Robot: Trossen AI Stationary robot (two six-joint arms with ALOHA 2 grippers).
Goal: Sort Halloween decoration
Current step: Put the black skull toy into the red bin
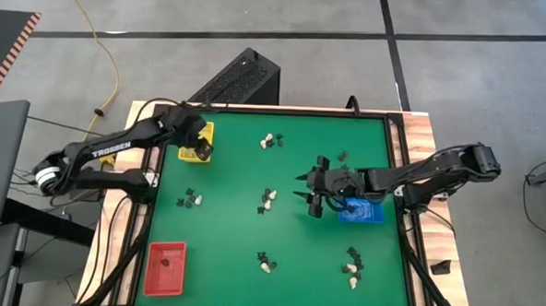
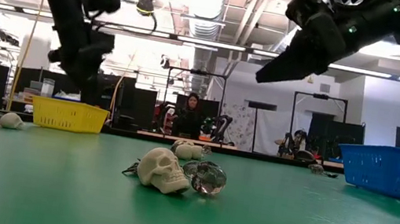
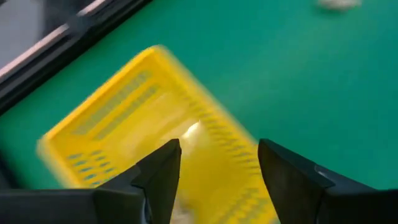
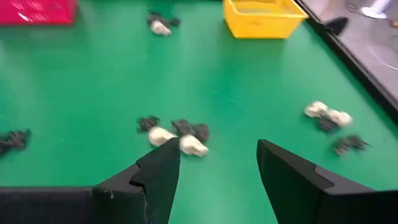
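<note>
Red tray (image 1: 166,265) at the near-left corner of the green table (image 1: 233,225): one small dark trinket lies in it.

Yellow tray (image 1: 197,140) at the far-left: the left gripper (image 1: 200,152) hangs right over it, fingers (image 3: 160,175) spread wide with nothing between them. A pale, blurred shape shows on the tray floor in the left wrist view; what it is cannot be told.

Halloween decoration (image 1: 267,202), loose on the mat in small clusters of cream and black pieces: one near the left edge at mid-table, one at the far middle, one at centre, one at the near middle, one at the near right. In the low view a cream skull (image 2: 160,169) lies just beside a clear rounded piece.

Right gripper (image 1: 310,191) hovers right of centre, above the mat, fingers wide apart and empty, pointing toward the centre cluster.

Blue tray (image 1: 361,210) just behind the right gripper, partly under the arm; contents not visible.
</note>
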